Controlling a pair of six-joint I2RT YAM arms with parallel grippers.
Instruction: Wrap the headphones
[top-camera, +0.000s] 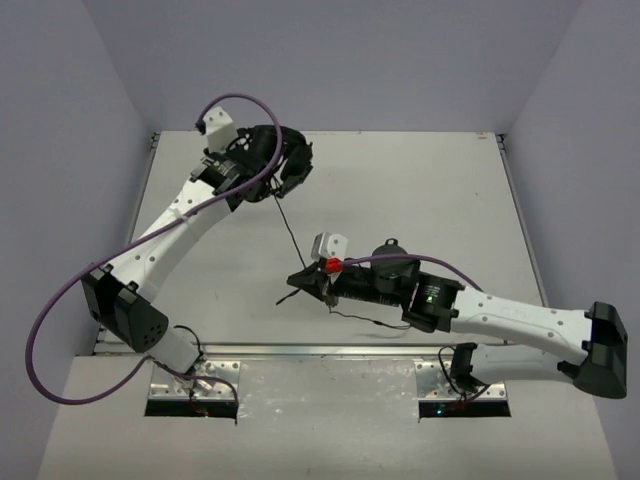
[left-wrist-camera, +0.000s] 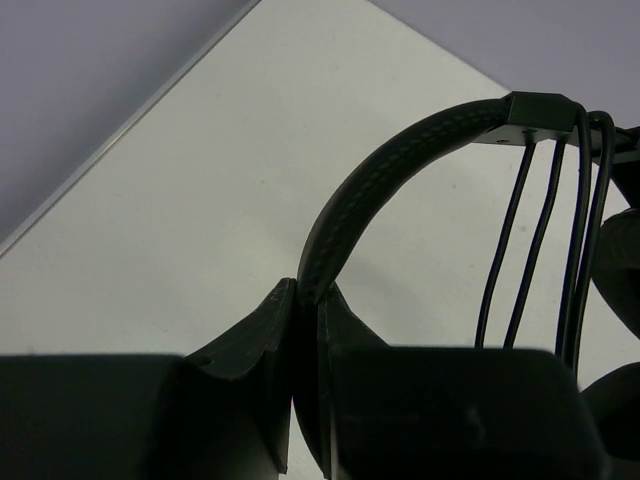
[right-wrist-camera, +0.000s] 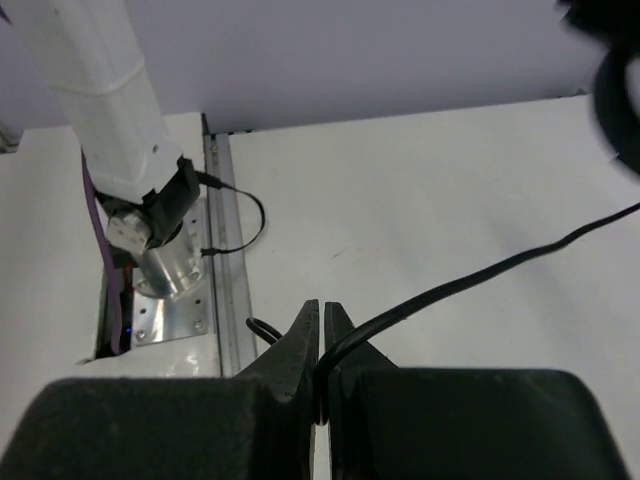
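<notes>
Left wrist: left end effector (left-wrist-camera: 308, 296) clamps headphones (left-wrist-camera: 400, 160); right wrist: right end effector (right-wrist-camera: 322, 318), cable (right-wrist-camera: 480, 271).

You're working in a robotics lab cell. In the top view a plain white worktop (top-camera: 420, 180) fills the middle of the frame, boxed in at left, top and right by bare lavender walls (top-camera: 330, 60). The left arm (top-camera: 170, 235) and the right arm (top-camera: 520, 318), both white, stand on metal plates (top-camera: 195, 388) beside a rail (top-camera: 320, 352) along the lower edge. A thick purple cable (top-camera: 40, 330) loops out at lower left. At the left of your right wrist view, a plate (right-wrist-camera: 160, 320) shows rows of screw holes, with a thin black wire (right-wrist-camera: 235, 215) running to the arm base above it.
</notes>
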